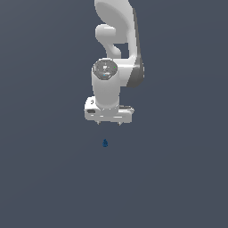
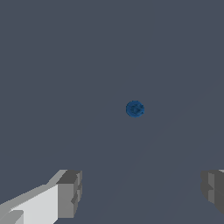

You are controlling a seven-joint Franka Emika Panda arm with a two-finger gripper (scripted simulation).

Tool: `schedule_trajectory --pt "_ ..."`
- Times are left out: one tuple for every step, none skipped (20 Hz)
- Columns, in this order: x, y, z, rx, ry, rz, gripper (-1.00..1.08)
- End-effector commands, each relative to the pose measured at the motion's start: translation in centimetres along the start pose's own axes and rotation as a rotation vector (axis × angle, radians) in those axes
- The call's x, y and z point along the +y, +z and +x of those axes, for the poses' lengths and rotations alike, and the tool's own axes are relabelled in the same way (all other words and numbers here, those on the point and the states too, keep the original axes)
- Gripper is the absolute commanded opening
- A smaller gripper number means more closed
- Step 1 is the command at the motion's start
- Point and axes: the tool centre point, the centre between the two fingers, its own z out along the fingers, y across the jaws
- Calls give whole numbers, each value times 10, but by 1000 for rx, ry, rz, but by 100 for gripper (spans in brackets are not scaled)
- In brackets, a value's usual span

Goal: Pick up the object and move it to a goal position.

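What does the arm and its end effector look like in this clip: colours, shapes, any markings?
The arm is glossy white with rounded, bulbous links and a dark grey band down one side. A grey circular cap with a faint teal mark sits on the wrist joint. The end effector has a boxy white body and blocky grey fingertips. No cables are visible.

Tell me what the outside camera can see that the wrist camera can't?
Only the exterior view shows the white arm reaching down, with the gripper hanging above the small blue object, not touching it. Only the wrist view shows the two grey fingertips spread wide apart, and the object's round end. Both show the blue object on the plain grey floor.
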Motion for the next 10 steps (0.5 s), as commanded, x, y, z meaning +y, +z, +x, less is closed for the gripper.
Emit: schedule_trajectory --pt "1 2 1 1 36 1 100" --pt "1 3 2 1 54 2 100" --pt "1 4 3 2 72 3 100" --pt "1 5 4 2 92 3 100" --pt "2 6 5 3 114 4 100" --pt "2 7 6 3 137 5 100" --pt "2 8 7 4 161 5 100" --pt "3 9 8 4 187 6 100" --pt "3 10 9 5 214 7 100" --pt "4 12 10 6 243 8 100"
